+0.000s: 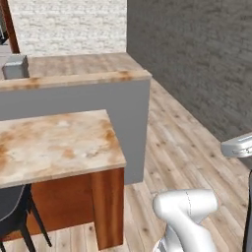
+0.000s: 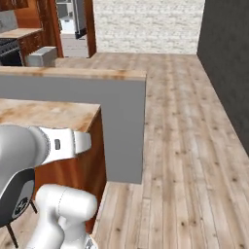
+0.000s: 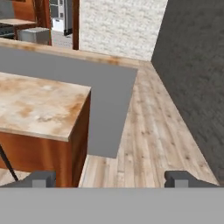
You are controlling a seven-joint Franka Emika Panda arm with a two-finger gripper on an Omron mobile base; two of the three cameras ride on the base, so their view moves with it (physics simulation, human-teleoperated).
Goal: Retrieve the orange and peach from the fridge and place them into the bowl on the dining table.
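The dining table [image 1: 54,142], with its beige marbled top blotched rusty orange on an orange-brown wooden base, stands at the left; it appears again as the dining table [image 2: 44,113] and the dining table [image 3: 35,107]. My gripper [image 3: 110,179] is open with nothing between its fingertips [image 3: 41,178]. It hangs over the wooden floor, right of and nearer than the table's corner. The orange, the peach and the bowl are out of view. Far off through a doorway stands a light grey appliance [image 3: 61,17]; I cannot tell whether it is the fridge.
Behind the table rises a higher grey-fronted ledge [image 1: 78,101] with a small grey box [image 1: 15,66] standing beyond it. A dark chair [image 1: 12,211] stands at the table's near left. A dark grey wall [image 1: 197,54] bounds the right side, with open wooden floor [image 2: 185,146] between.
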